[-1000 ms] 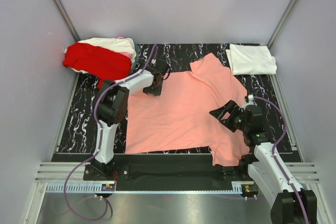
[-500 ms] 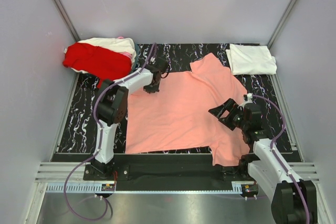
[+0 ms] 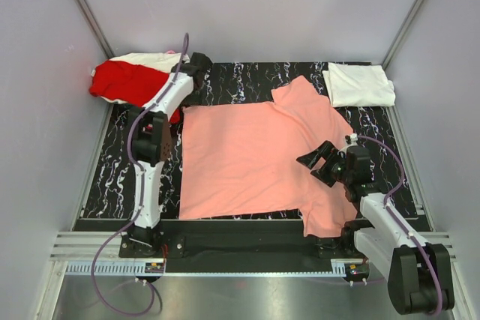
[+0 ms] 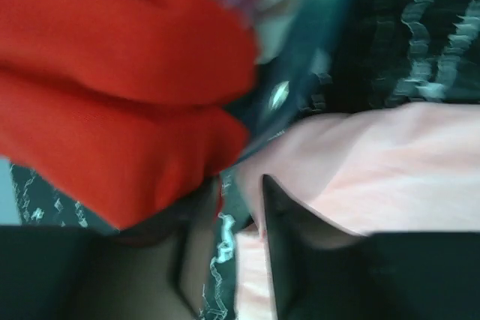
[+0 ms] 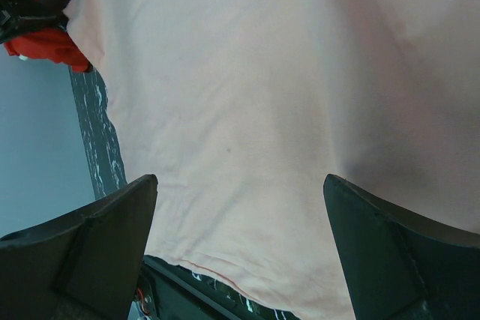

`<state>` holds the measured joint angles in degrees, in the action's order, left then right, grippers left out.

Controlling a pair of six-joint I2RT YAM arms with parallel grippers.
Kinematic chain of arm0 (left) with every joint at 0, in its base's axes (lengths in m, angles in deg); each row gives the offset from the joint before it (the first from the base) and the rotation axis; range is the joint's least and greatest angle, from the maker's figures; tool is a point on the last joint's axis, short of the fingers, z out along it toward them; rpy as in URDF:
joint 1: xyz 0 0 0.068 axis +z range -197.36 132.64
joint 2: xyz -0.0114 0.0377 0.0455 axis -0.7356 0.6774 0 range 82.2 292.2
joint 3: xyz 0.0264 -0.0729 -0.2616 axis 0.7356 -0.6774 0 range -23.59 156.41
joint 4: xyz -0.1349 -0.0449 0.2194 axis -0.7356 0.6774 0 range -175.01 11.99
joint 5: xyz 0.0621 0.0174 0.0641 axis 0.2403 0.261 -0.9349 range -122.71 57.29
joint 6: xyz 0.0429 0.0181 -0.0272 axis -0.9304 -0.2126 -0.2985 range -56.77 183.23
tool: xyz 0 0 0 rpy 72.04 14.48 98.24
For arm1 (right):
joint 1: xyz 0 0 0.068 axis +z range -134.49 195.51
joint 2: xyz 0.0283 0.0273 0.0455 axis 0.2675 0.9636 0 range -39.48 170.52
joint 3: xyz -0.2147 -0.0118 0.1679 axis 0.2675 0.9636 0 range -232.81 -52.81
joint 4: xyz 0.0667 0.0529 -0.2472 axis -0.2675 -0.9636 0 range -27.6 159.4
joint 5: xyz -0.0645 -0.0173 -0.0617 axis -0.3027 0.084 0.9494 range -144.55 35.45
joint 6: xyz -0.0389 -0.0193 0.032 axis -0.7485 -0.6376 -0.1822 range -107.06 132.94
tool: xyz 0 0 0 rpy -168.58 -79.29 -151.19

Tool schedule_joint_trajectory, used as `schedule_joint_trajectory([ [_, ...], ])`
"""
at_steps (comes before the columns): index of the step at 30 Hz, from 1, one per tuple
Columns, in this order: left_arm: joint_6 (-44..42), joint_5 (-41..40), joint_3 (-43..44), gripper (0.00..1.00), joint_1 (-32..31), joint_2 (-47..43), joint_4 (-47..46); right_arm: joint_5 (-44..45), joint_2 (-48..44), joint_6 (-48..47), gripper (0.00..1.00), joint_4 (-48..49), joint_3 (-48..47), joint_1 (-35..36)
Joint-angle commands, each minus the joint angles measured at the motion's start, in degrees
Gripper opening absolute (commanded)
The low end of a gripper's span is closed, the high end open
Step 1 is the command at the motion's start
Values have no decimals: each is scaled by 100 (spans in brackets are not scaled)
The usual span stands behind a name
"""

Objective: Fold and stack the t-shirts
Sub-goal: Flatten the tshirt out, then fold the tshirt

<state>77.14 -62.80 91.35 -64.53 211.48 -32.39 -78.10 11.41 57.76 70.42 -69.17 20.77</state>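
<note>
Salmon-pink t-shirt point(image 3: 247, 159): one item, spread flat and unfolded across the middle of the black marbled mat point(image 3: 112, 170). One sleeve reaches toward 1 o'clock; the other lies at 5 o'clock, at the mat's near edge. The straight hem side faces 9 o'clock.

Red t-shirt point(image 3: 124, 84): bunched at the mat's 10 o'clock corner, on top of a cream t-shirt point(image 3: 154, 60).

White t-shirt point(image 3: 360, 84): folded into a neat rectangle at the 2 o'clock corner, just beside the far sleeve of the salmon-pink t-shirt.

Right gripper point(image 3: 319, 162): above the salmon-pink t-shirt at its 3 o'clock side. Jaws spread wide, nothing between them. In the wrist view both fingers point(image 5: 97, 252) frame bare pink cloth.

Left gripper point(image 3: 193, 73): arm stretched far to 11 o'clock, beside the red t-shirt and off the salmon-pink one. The wrist view is blurred, showing red cloth to the left and a pink edge to the right. The jaws are partly open.
</note>
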Motion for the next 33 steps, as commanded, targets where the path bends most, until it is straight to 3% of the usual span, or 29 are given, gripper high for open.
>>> schedule_joint_trajectory([
  [1, 163, -735, 574, 48, 337, 152, 827, -62, 78, 9, 100, 294, -52, 19],
  [2, 251, -762, 304, 72, 337, 3, 794, -62, 87, 18, 100, 303, -52, 28],
  [3, 270, -736, 101, 81, 320, -408, 698, -62, 96, 18, 100, 303, -52, 28],
  [6, 331, -596, -662, 92, 153, -1321, 390, -62, 140, 27, 100, 320, -60, 28],
  [11, 603, -200, -1700, 93, -329, -2440, 512, -71, 289, 27, 100, 347, -95, 28],
  [17, 1341, 1056, -3659, 88, -761, -4074, 381, -79, 298, 27, 100, 347, -95, 28],
  [23, 2527, 2331, -6373, 83, -945, -6104, 47, -62, 298, 27, 100, 347, -95, 28],
  [26, 3169, 2560, -7183, 83, -1182, -7001, 274, -45, 342, 45, 100, 355, -95, 28],
  [33, 4277, 2833, -8118, 84, -1684, -8768, 1048, -27, 351, 62, 100, 347, -95, 28],
])
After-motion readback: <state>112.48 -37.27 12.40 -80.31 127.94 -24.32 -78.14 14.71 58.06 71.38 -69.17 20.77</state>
